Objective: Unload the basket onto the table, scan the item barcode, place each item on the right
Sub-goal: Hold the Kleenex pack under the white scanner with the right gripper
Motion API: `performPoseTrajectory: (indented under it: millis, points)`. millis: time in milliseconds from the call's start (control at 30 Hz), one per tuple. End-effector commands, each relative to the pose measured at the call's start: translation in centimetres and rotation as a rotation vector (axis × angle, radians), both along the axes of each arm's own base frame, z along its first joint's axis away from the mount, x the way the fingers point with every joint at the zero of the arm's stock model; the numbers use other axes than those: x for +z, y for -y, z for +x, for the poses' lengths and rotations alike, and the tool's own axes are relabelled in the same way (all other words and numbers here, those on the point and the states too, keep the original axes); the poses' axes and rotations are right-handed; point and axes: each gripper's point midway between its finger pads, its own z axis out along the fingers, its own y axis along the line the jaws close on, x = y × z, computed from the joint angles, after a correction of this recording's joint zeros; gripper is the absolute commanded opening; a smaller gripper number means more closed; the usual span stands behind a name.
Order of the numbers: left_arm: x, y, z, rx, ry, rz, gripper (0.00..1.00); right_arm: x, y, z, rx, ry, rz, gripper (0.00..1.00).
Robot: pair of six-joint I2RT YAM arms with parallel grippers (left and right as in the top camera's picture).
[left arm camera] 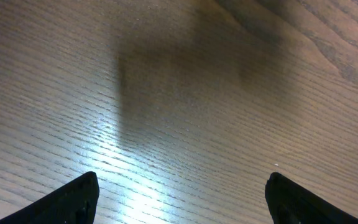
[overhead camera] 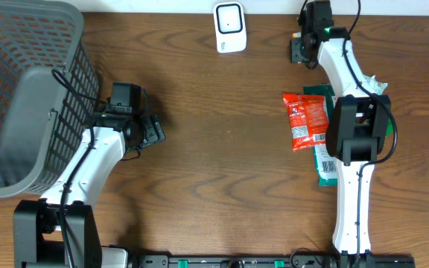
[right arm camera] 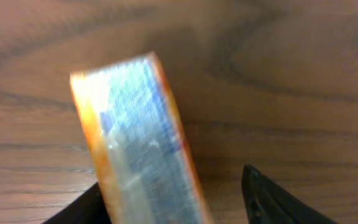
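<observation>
While left tool [left arm camera: 182,191] is hanging wide open, right tool [right arm camera: 173,199] is open around an orange-edged packet [right arm camera: 138,137] near the scanner [overhead camera: 230,27]. Next move is probably gripping it, then facing its barcode toward the scanner.

overhead staring straight down at the whole table [overhead camera: 222,149], both wrist cameras peering close at that same wood

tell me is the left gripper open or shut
Open. On the left gripper, the fingertips stand wide apart, only table between them.
</observation>
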Motion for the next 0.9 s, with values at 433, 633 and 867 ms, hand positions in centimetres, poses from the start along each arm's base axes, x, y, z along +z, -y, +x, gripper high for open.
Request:
performPoseTrajectory:
  millis: [433, 633, 867]
  points:
    - [-0.6, -0.3, -0.4, 0.000, -0.021, 0.015, 0.86, 5.1, -1.3, 0.9, 0.120, 0.099, 0.027, 0.57]
    - [-0.6, -0.3, -0.4, 0.000, -0.021, 0.015, 0.86, 3.2, -0.8, 0.5, 0.112, 0.072, 0.021, 0.51]
    - [-0.6, -0.3, -0.4, 0.000, -0.021, 0.015, 0.86, 1.5, -0.3, 0.0, 0.120, 0.052, 0.009, 0.36]
